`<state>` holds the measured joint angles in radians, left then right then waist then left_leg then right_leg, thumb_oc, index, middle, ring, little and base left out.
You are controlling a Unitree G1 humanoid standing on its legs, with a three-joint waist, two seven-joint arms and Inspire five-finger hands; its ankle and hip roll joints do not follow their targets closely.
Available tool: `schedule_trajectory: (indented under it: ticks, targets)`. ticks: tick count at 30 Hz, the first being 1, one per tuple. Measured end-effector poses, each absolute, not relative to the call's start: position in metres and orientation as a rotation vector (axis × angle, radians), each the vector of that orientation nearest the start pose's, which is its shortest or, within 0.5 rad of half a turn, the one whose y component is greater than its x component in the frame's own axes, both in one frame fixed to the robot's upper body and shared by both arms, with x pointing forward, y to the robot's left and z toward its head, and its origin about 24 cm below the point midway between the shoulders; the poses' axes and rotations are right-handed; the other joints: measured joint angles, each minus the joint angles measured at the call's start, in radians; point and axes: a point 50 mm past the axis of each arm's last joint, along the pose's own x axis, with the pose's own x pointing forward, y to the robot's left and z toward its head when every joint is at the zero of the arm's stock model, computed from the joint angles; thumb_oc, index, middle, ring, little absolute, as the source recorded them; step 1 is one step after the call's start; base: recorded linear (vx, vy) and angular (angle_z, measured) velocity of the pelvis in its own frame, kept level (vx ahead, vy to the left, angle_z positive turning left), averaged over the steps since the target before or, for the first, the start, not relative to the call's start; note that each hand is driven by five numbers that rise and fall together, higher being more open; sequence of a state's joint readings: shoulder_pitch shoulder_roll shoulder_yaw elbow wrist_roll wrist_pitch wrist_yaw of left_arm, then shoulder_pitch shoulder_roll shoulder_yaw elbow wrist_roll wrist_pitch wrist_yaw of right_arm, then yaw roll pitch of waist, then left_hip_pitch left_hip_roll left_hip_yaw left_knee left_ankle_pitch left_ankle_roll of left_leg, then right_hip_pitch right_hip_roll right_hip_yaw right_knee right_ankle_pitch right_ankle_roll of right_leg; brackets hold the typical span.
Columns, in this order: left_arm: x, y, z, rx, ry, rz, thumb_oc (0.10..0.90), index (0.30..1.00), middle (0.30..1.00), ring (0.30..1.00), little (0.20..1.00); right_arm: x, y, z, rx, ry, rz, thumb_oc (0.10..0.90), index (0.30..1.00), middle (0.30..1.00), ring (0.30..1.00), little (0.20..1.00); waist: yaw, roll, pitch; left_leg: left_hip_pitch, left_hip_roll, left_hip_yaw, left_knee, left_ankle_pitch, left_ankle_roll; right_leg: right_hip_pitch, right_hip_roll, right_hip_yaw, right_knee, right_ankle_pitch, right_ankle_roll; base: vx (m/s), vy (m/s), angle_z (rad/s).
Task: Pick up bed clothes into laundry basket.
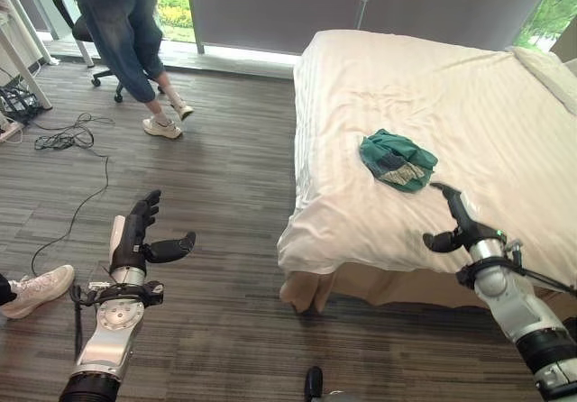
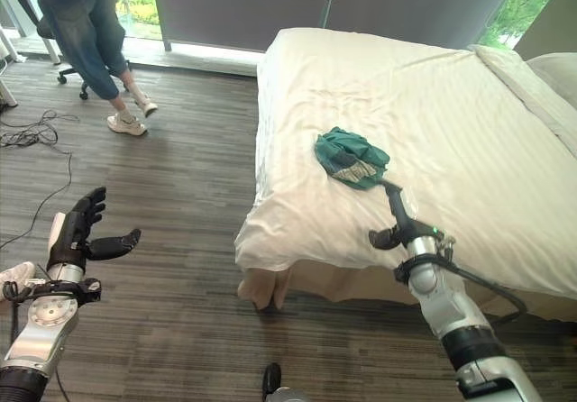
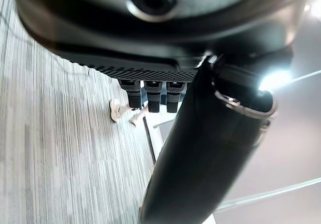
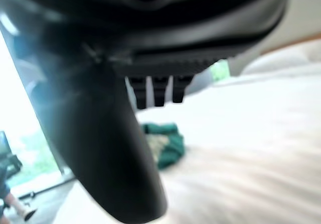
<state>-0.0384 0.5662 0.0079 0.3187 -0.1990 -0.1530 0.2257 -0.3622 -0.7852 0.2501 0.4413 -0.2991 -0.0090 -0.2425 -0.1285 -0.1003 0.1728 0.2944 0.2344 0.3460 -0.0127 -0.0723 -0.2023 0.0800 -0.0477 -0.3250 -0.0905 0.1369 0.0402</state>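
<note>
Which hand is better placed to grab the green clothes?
Right. The right hand is open over the bed, just short of the green clothes; the left hand hangs over the floor.

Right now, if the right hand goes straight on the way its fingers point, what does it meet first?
Probably the green bundle of clothes on the bed. The right hand, open, points toward it from just short of it, above the sheet; the depth is hard to judge.
</note>
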Motion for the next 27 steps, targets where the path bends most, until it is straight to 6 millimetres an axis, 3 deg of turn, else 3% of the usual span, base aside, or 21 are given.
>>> schedule_trajectory:
  ticks: [1,2,3,4,5,6,7,9,11,12,13,14,15,16,17,18,20,21,23,25,27]
  targets:
    - [0.250,0.298,0.046,0.380,0.053,0.328,0.800,0.900,0.900,0.900,0.900,0.312,-0.288,0.101,-1.148,-0.020,-0.168,0.800,0.900,0.900,0.900,0.900,0.013,-0.030,0.002,-0.043,0.014,-0.018,0.105,-0.027,-0.036,0.005,-0.002,-0.009,0.003,-0.037,-0.003,0.26,-0.359,-0.21]
    - [0.250,0.305,0.051,0.370,0.038,0.360,0.800,0.900,0.900,0.900,0.900,0.315,-0.280,0.107,-1.151,-0.062,-0.148,0.800,0.900,0.900,0.900,0.900,0.034,-0.066,0.006,-0.139,0.053,-0.041,0.310,-0.049,-0.059,0.006,-0.007,-0.011,-0.001,-0.049,-0.037,0.31,-0.322,-0.21]
    - [0.249,0.309,0.052,0.353,0.037,0.382,0.800,0.900,0.900,0.900,0.900,0.318,-0.276,0.113,-1.152,-0.096,-0.144,0.800,0.900,0.900,0.900,0.900,0.051,-0.074,0.005,-0.187,0.079,-0.062,0.422,-0.050,-0.058,0.013,0.000,-0.024,-0.002,-0.060,-0.043,0.26,-0.282,-0.28]
    - [0.248,0.312,0.053,0.347,0.034,0.395,0.800,0.900,0.900,0.900,0.900,0.322,-0.273,0.123,-1.154,-0.133,-0.150,0.800,0.900,0.900,0.900,0.900,0.063,-0.075,0.005,-0.239,0.111,-0.082,0.538,-0.051,-0.058,0.016,0.014,-0.026,-0.001,-0.041,-0.084,0.25,-0.167,-0.19]
    - [0.248,0.312,0.052,0.327,0.032,0.410,0.800,0.900,0.900,0.900,0.900,0.330,-0.268,0.140,-1.154,-0.194,-0.168,0.800,0.900,0.900,0.900,0.900,0.077,-0.057,0.021,-0.345,0.165,-0.143,0.727,-0.007,-0.054,0.032,0.045,-0.019,-0.003,-0.069,-0.115,0.24,-0.064,-0.17]
    - [0.248,0.310,0.051,0.315,0.032,0.411,0.800,0.900,0.900,0.900,0.900,0.333,-0.266,0.147,-1.156,-0.215,-0.173,0.800,0.900,0.900,0.900,0.900,0.082,-0.059,0.020,-0.375,0.186,-0.142,0.785,0.001,-0.060,0.035,0.052,-0.019,-0.008,-0.065,-0.121,0.30,0.022,-0.09]
    - [0.248,0.309,0.049,0.302,0.039,0.403,0.800,0.900,0.900,0.900,0.900,0.336,-0.262,0.158,-1.158,-0.257,-0.184,0.800,0.900,0.900,0.900,0.900,0.100,-0.054,0.033,-0.438,0.199,-0.129,0.779,-0.008,-0.051,0.039,0.045,-0.005,-0.008,-0.083,-0.121,0.30,0.088,-0.09]
    - [0.250,0.301,0.047,0.287,0.042,0.374,0.800,0.900,0.900,0.900,0.900,0.342,-0.262,0.172,-1.195,-0.286,-0.195,0.800,0.900,0.900,0.900,0.900,0.117,-0.048,0.065,-0.445,0.159,-0.046,0.514,0.026,-0.034,0.035,0.027,0.002,-0.008,-0.078,-0.125,0.31,0.193,-0.12]
    - [0.249,0.298,0.044,0.284,0.053,0.359,0.800,0.900,0.900,0.900,0.900,0.344,-0.266,0.165,-1.216,-0.247,-0.189,0.800,0.900,0.900,0.900,0.900,0.117,-0.032,0.074,-0.424,0.098,-0.004,0.245,0.081,-0.042,0.050,0.018,0.000,-0.011,-0.095,-0.105,0.33,0.174,0.07]
    - [0.251,0.296,0.044,0.282,0.049,0.350,0.800,0.900,0.900,0.900,0.900,0.343,-0.273,0.159,-1.250,-0.201,-0.178,0.800,0.900,0.900,0.900,0.900,0.112,-0.019,0.077,-0.405,0.054,0.028,0.068,0.155,-0.025,0.057,0.011,-0.013,-0.011,-0.106,-0.087,0.32,0.143,0.21]
    - [0.253,0.296,0.046,0.279,0.040,0.351,0.800,0.900,0.900,0.900,0.900,0.342,-0.283,0.152,-1.273,-0.146,-0.186,0.800,0.900,0.900,0.900,0.900,0.115,0.004,0.082,-0.413,0.026,0.049,-0.019,0.223,-0.022,0.072,0.013,-0.025,-0.011,-0.116,-0.070,0.36,0.129,0.18]
    - [0.253,0.296,0.046,0.279,0.039,0.356,0.800,0.900,0.900,0.900,0.900,0.341,-0.288,0.148,-1.279,-0.118,-0.194,0.800,0.900,0.900,0.900,0.900,0.112,0.017,0.082,-0.406,0.022,0.061,-0.030,0.241,-0.013,0.081,0.015,-0.026,-0.011,-0.120,-0.063,0.38,0.122,-0.03]
    - [0.252,0.296,0.047,0.280,0.043,0.360,0.800,0.900,0.900,0.900,0.900,0.338,-0.295,0.139,-1.286,-0.065,-0.197,0.800,0.900,0.900,0.900,0.900,0.115,0.037,0.074,-0.389,0.024,0.109,-0.038,0.269,0.034,0.104,0.016,-0.018,-0.011,-0.140,-0.030,0.37,0.051,-0.04]
    - [0.253,0.295,0.051,0.281,0.033,0.359,0.800,0.900,0.900,0.900,0.900,0.334,-0.297,0.131,-1.288,-0.036,-0.188,0.800,0.900,0.900,0.900,0.900,0.119,0.027,0.072,-0.368,-0.006,0.108,-0.056,0.267,0.109,0.118,0.000,-0.010,-0.011,-0.138,-0.018,0.32,0.034,-0.18]
    - [0.245,0.296,0.065,0.293,-0.022,0.353,0.800,0.900,0.900,0.900,0.900,0.329,-0.296,0.121,-1.292,-0.014,-0.155,0.800,0.900,0.900,0.900,0.900,0.135,-0.009,0.060,-0.342,-0.053,0.113,-0.076,0.243,0.154,0.125,-0.034,-0.001,-0.011,-0.141,-0.003,0.24,0.049,-0.13]
    - [0.239,0.295,0.075,0.308,-0.069,0.353,0.800,0.900,0.900,0.900,0.900,0.325,-0.297,0.116,-1.297,-0.006,-0.143,0.800,0.900,0.900,0.900,0.900,0.128,-0.024,0.053,-0.338,-0.068,0.113,-0.076,0.241,0.180,0.128,-0.049,-0.003,-0.010,-0.128,0.017,0.19,0.104,-0.04]
    - [0.232,0.292,0.088,0.337,-0.129,0.323,0.800,0.900,0.900,0.900,0.900,0.318,-0.301,0.103,-1.315,0.043,-0.126,0.800,0.900,0.900,0.900,0.900,0.130,-0.005,0.061,-0.297,-0.066,0.102,-0.076,0.235,0.251,0.099,-0.068,-0.008,0.151,-0.115,0.056,0.11,0.097,0.11]
    - [0.231,0.292,0.090,0.346,-0.139,0.317,0.800,0.900,0.900,0.900,0.900,0.317,-0.304,0.101,-1.321,0.057,-0.124,0.800,0.900,0.900,0.900,0.900,0.132,0.006,0.066,-0.277,-0.060,0.101,-0.076,0.218,0.272,0.042,-0.090,-0.011,0.294,-0.137,0.091,0.14,-0.005,-0.01]
    - [0.232,0.295,0.094,0.372,-0.147,0.313,0.800,0.900,0.900,0.900,0.900,0.319,-0.306,0.103,-1.324,0.057,-0.132,0.800,0.900,0.900,0.900,0.900,0.124,0.004,0.067,-0.262,-0.076,0.103,-0.076,0.193,0.271,-0.066,-0.159,-0.008,0.452,-0.218,0.134,0.16,-0.082,0.10]
    - [0.232,0.296,0.095,0.376,-0.149,0.310,0.800,0.900,0.900,0.900,0.900,0.323,-0.309,0.111,-1.322,0.050,-0.159,0.800,0.900,0.900,0.900,0.900,0.110,0.004,0.068,-0.262,-0.086,0.089,-0.076,0.179,0.280,-0.100,-0.170,-0.004,0.305,-0.195,0.117,0.22,-0.154,0.25]
    - [0.228,0.298,0.091,0.379,-0.130,0.284,0.800,0.900,0.900,0.900,0.900,0.325,-0.314,0.115,-1.324,0.050,-0.177,0.800,0.900,0.900,0.900,0.900,0.099,0.002,0.069,-0.259,-0.092,0.070,-0.077,0.142,0.262,-0.114,-0.175,0.036,0.002,-0.085,0.125,0.14,-0.186,0.29]
